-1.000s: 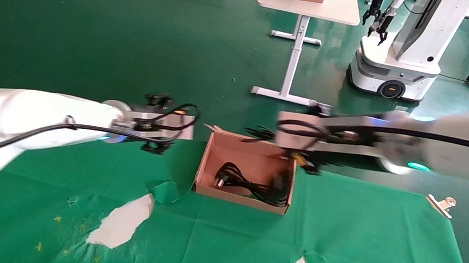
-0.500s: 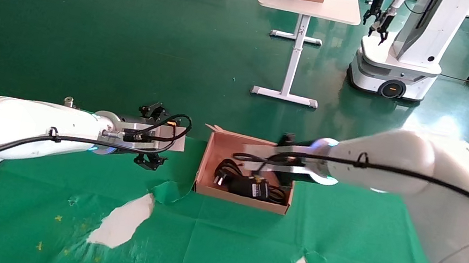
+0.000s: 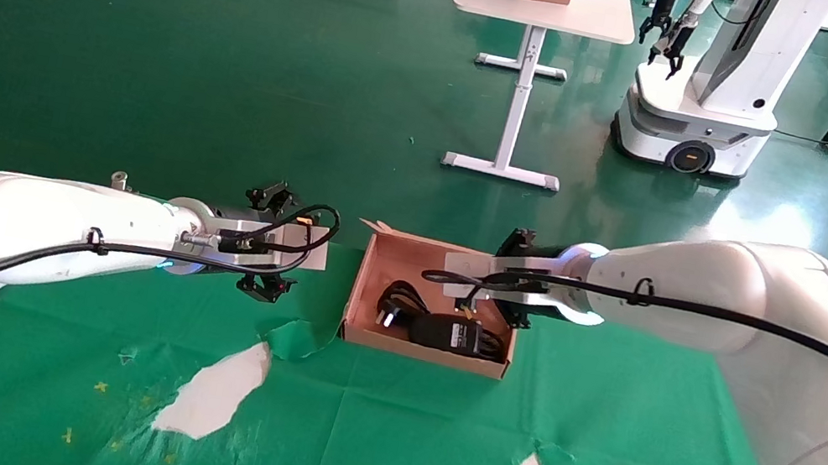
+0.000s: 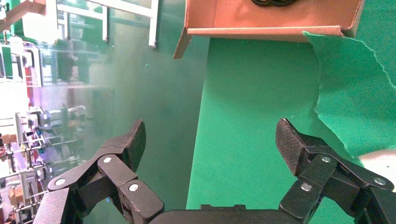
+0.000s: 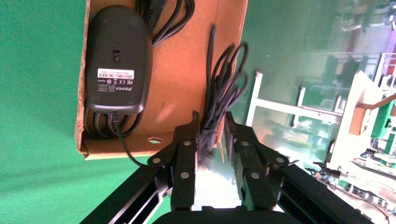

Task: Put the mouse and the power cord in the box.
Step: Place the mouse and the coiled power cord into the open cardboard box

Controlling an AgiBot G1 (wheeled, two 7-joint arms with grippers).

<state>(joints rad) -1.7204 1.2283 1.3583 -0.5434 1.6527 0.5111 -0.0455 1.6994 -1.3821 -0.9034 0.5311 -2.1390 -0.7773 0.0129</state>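
The mouse [image 5: 118, 60] lay upside down inside the box [image 3: 375, 277], with its pale label facing up, and it rested on top of the power cord [image 3: 401, 305], whose loops and plug showed beside it toward the box's left part. The thin mouse cable [image 5: 223, 88] ran from the mouse over the box wall to a small bundle of loops, and this bundle was pinched between the fingers of the right gripper [image 5: 211, 128], which were almost closed on it. In the head view the right gripper [image 3: 491, 302] was at the box's right far corner, just above the rim, and the right arm reached to it from the right side in a nearly horizontal line, the wrist turned inward toward the box. The left gripper [image 4: 210, 135] had its fingers spread wide and held nothing; it hovered over the green cloth [image 3: 641, 443] just beside the box's left wall, near the table's far edge. The left arm stretched from the left side, also nearly level. The cloth was torn in some places near the front, where the pale table surface [image 3: 215, 393] showed through.
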